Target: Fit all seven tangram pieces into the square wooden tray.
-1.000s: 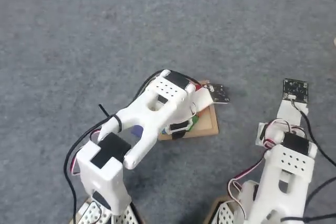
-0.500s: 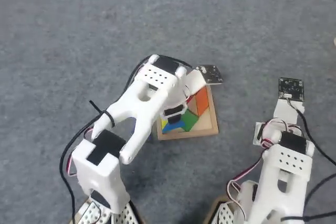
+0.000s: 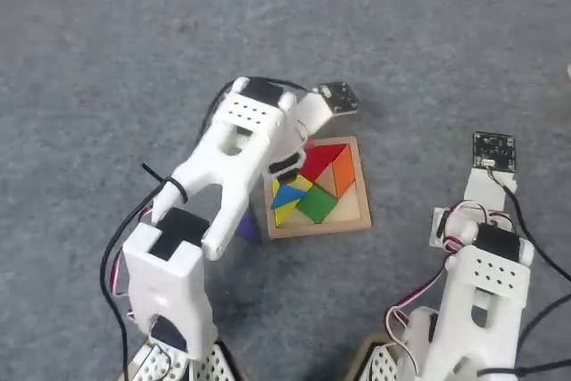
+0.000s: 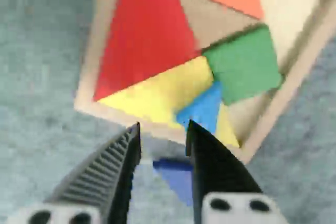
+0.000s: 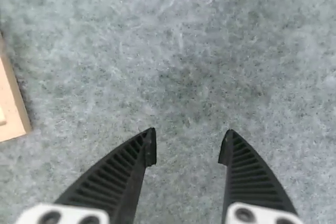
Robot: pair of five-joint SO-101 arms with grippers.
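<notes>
Your left hand hangs slightly open and empty over a dark blue piece on the desk. Just ahead, the tray holds five coloured pieces. Your right hand is half open and empty.

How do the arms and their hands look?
The left arm and right arm are white blocky shells with black motors and small holes. Black cables run along the left one, red and white wires on the right. The left hand and right hand have black, ribbed, tapering fingers.
</notes>
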